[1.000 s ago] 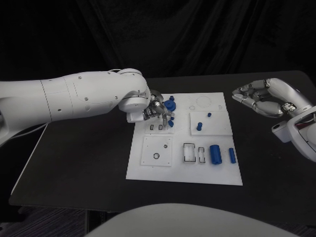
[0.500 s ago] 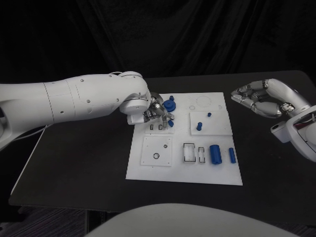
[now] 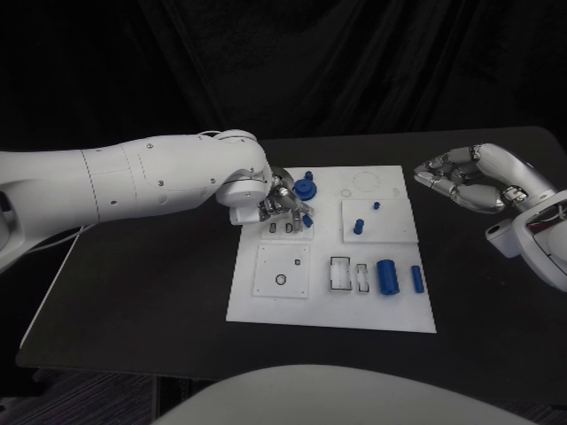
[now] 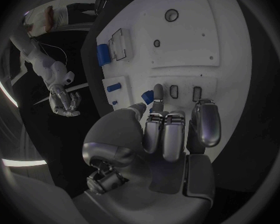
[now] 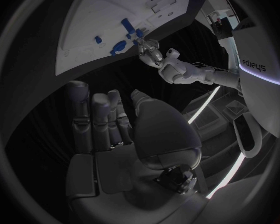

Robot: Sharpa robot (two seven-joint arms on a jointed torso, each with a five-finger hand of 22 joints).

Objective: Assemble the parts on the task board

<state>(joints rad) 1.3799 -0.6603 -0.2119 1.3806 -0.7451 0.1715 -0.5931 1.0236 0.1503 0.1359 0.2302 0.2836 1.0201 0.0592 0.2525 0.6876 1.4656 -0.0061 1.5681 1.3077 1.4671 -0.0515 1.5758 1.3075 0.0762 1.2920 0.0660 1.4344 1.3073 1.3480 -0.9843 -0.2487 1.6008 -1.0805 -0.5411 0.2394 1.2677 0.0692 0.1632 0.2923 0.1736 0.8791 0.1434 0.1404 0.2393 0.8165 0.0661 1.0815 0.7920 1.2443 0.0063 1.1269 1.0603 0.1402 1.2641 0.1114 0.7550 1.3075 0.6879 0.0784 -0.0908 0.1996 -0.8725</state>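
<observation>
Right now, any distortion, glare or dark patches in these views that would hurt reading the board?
Head view: straight edges, task board evenly lit, black table and backdrop merge into darkness. Left wrist view: fisheye bends the board's edges, the left hand blocks its near part. Right wrist view: dim, the right hand in shadow, board curved at the rim.

Lettering on the robot (image 5: 255, 64): a dark word stands on the white casing, seen in the right wrist view. It appears upside down, and seems to read "sharpa", though the letters are small and bent by the lens.
Task board (image 3: 399, 314): no text, number or sign can be read on it.
Parts: no readable marks.
Hands: no readable marks.
Surface (image 3: 156, 292): no readable marks.
</observation>
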